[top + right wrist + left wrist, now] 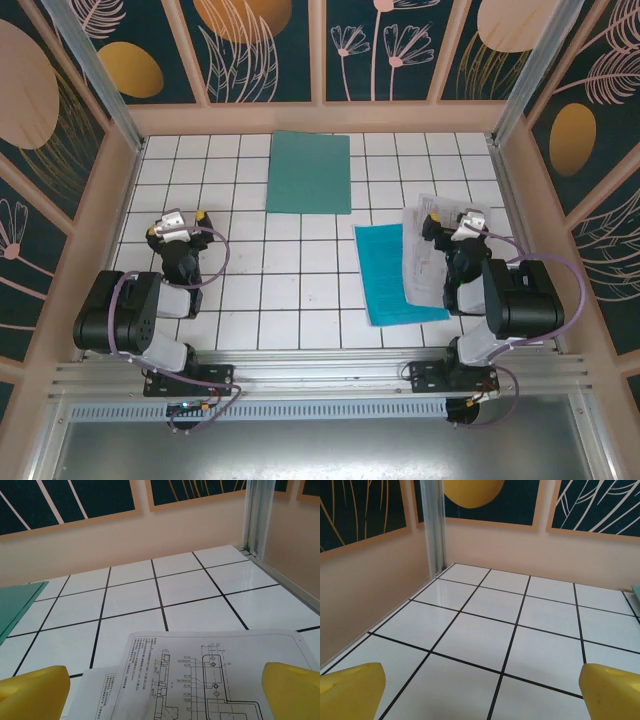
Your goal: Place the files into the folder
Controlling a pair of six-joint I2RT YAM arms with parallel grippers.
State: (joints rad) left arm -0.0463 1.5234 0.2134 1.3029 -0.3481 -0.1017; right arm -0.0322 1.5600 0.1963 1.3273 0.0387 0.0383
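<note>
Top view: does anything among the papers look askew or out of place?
The white printed sheets lie fanned and crooked, overlapping the right edge of the cyan sheet. The folder lies flat, apart from them. No damage seen.

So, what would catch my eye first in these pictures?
Probably the dark teal-green folder, lying flat at the far middle of the white tiled table. Then the bright cyan-blue sheet on the right, with white printed sheets overlapping its right edge, under the right gripper, whose jaws stand open.
</note>
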